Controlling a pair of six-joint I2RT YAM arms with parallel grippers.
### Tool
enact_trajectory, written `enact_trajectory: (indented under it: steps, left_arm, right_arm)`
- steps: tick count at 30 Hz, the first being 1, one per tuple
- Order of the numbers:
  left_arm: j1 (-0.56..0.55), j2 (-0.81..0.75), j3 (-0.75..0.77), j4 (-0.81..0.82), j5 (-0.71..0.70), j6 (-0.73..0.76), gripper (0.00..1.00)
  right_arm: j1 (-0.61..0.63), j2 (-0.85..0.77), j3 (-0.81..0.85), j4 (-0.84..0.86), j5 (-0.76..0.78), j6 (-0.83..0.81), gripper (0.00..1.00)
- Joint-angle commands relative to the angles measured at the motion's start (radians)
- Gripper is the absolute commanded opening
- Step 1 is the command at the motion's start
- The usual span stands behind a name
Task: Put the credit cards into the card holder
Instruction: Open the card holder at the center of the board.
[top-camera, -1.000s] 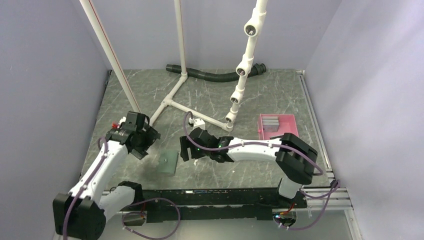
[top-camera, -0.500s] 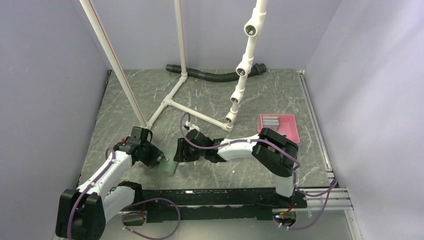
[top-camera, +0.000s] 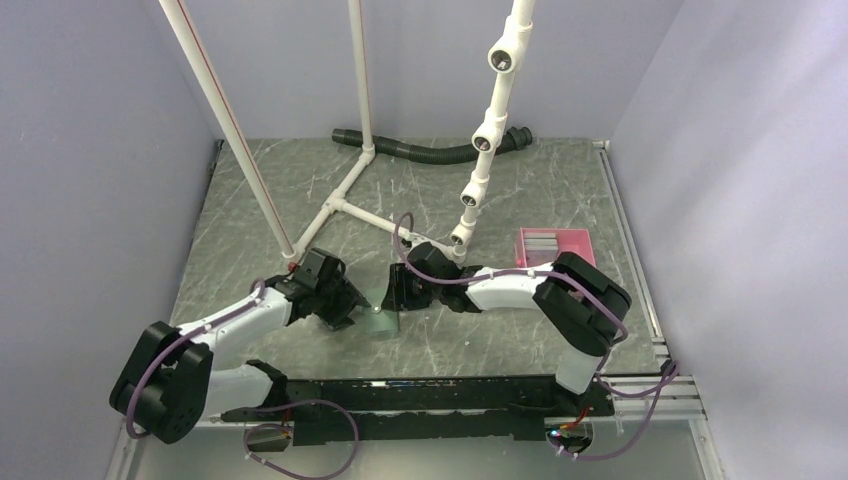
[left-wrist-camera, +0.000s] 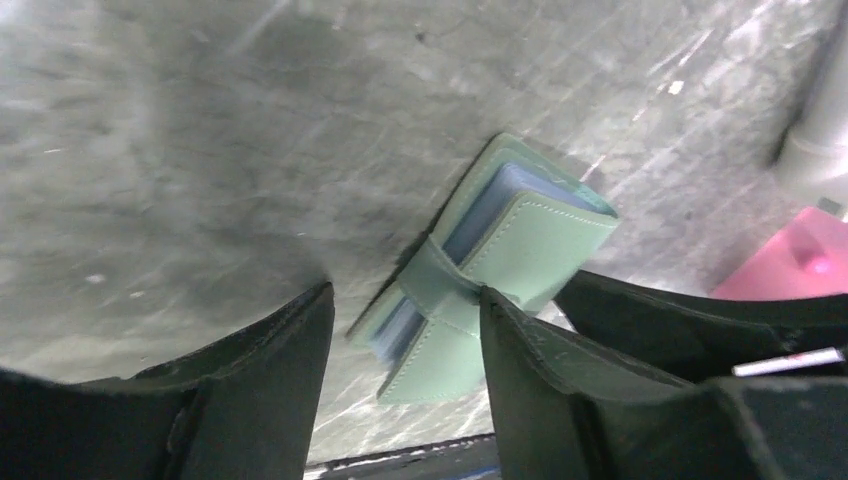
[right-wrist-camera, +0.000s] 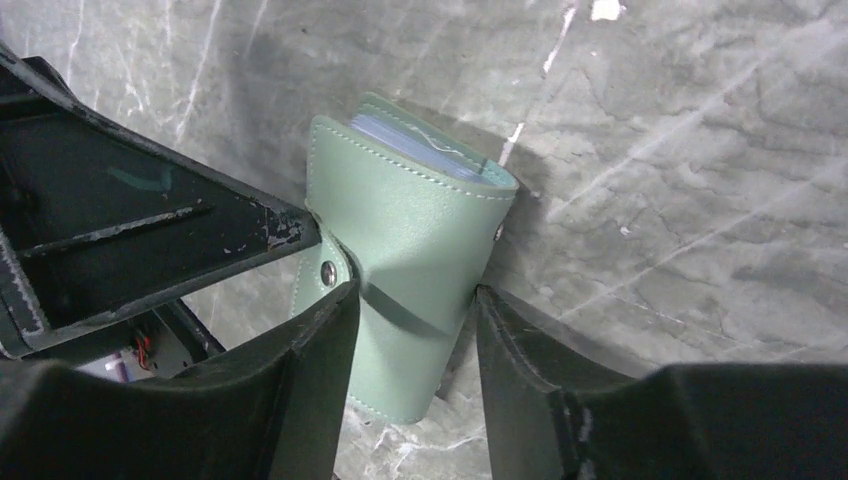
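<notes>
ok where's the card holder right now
In the top view the card holder is just left of centre, toward the near side, between the left claw and the right claw.

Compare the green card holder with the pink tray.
The card holder is sage green with pale blue sleeves inside; the pink tray is plain pink. The card holder is a folded wallet with a strap and snap; the pink tray is an open-topped box. The card holder sits between the left end effector and right end effector; the pink tray stands apart at the right, holding grey cards. Both are rectangular.
</notes>
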Motion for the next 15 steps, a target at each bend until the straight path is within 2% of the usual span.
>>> enact_trajectory:
  steps: [1, 3, 6, 11, 13, 15]
  left_arm:
    - [-0.011, -0.044, 0.078, -0.223, -0.139, 0.115, 0.64]
    - [-0.011, -0.08, 0.113, -0.253, -0.153, 0.191, 0.66]
    - [-0.01, -0.13, 0.13, -0.219, -0.099, 0.275, 0.63]
    - [-0.023, -0.095, 0.138, -0.121, 0.059, 0.346, 0.56]
    - [-0.042, -0.042, 0.149, -0.103, 0.064, 0.368, 0.56]
    - [-0.06, 0.021, 0.182, -0.114, 0.061, 0.398, 0.5]
  right_arm:
    - [0.006, -0.051, 0.012, -0.01, 0.022, -0.072, 0.52]
    - [0.006, -0.038, 0.014, -0.028, 0.03, -0.074, 0.54]
    - [0.006, -0.019, -0.001, 0.003, -0.002, -0.081, 0.54]
    - [0.006, -0.011, -0.03, 0.07, -0.025, -0.071, 0.43]
    - [0.006, -0.014, -0.035, 0.082, -0.022, -0.079, 0.38]
    - [0.005, -0.011, -0.025, 0.07, -0.015, -0.092, 0.34]
